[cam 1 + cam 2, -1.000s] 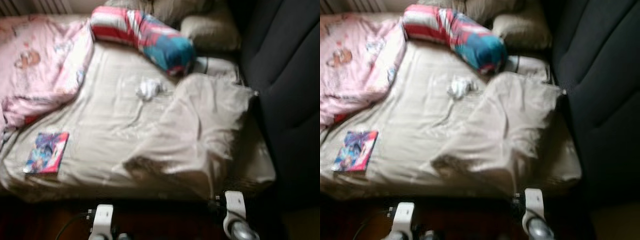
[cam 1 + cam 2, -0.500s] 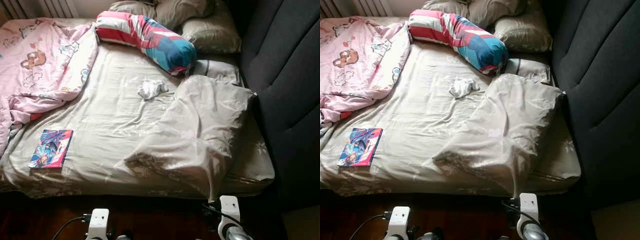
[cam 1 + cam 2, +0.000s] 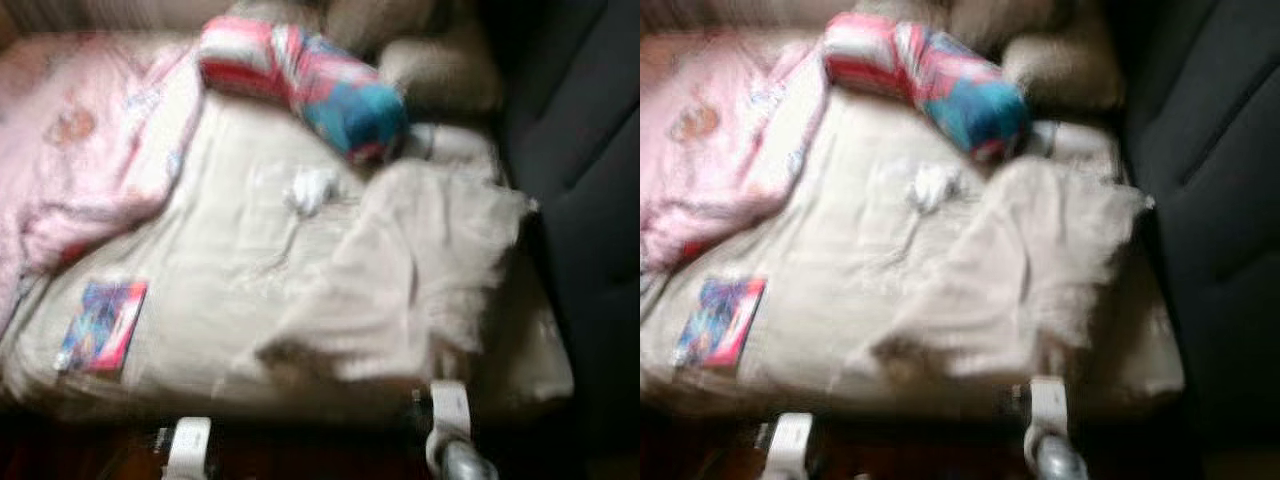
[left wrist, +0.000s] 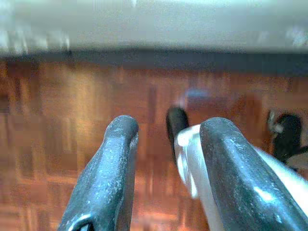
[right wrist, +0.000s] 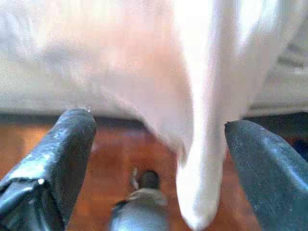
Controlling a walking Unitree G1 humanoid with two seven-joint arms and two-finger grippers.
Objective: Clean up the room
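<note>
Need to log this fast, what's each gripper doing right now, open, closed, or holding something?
Left gripper: jaws open, empty, above the wooden floor.
Right gripper: jaws open, holding nothing, near the bed's edge.

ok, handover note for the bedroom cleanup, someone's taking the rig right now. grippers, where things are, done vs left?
Head views are motion-blurred, so details are coarse.
Left gripper: open, holding nothing, low over the wood floor by the bed's edge.
Right gripper: open, holding nothing, pointing at the hanging corner of the beige duvet.
On the bed: colourful book near the front left corner, small white crumpled item mid-bed, striped bolster at the head, pink blanket bunched on the left, beige duvet folded back on the right.
Done: nothing visibly tidied.
Left: book, white item, bedding.
</note>
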